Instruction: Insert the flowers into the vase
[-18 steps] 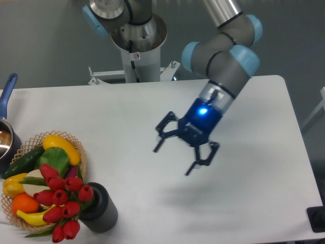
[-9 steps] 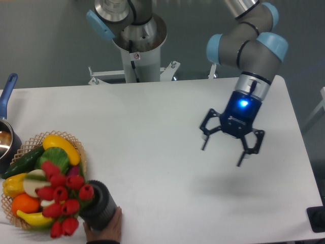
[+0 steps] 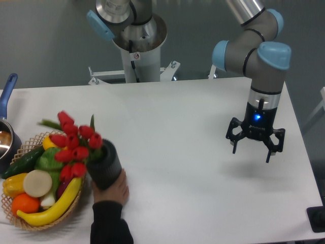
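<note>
The dark grey ribbed vase (image 3: 105,165) is at the left of the table, tilted, with a person's hand (image 3: 112,190) gripping its base from the front edge. The flowers (image 3: 73,142), red tulips with green leaves, stick out of its mouth and lean left over the basket. My gripper (image 3: 252,153) hangs open and empty above the right side of the table, pointing down and well apart from the vase and flowers.
A woven basket (image 3: 31,224) of toy vegetables and fruit sits at the front left, touching the vase. A metal pot (image 3: 5,140) with a blue handle (image 3: 8,89) stands at the left edge. The robot base (image 3: 134,38) rises behind the table.
My gripper moved right, away from the vase, still open. A person's hand came in from the front edge, took hold of the vase and shifted it and the tulips farther back.
</note>
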`<move>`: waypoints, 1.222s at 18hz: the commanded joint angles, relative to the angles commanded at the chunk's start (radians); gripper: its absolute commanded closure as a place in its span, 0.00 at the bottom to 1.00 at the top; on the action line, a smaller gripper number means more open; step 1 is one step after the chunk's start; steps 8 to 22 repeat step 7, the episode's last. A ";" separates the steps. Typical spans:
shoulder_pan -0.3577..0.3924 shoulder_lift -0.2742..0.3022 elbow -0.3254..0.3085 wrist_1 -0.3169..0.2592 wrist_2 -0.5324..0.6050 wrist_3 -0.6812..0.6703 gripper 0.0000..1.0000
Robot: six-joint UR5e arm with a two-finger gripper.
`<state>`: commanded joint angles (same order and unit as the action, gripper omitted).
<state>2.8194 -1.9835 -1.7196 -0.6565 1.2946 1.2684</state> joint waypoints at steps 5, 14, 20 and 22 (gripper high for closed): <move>-0.006 0.031 0.038 -0.184 0.176 0.088 0.00; -0.029 0.037 0.061 -0.222 0.241 0.089 0.00; -0.029 0.037 0.061 -0.222 0.241 0.089 0.00; -0.029 0.037 0.061 -0.222 0.241 0.089 0.00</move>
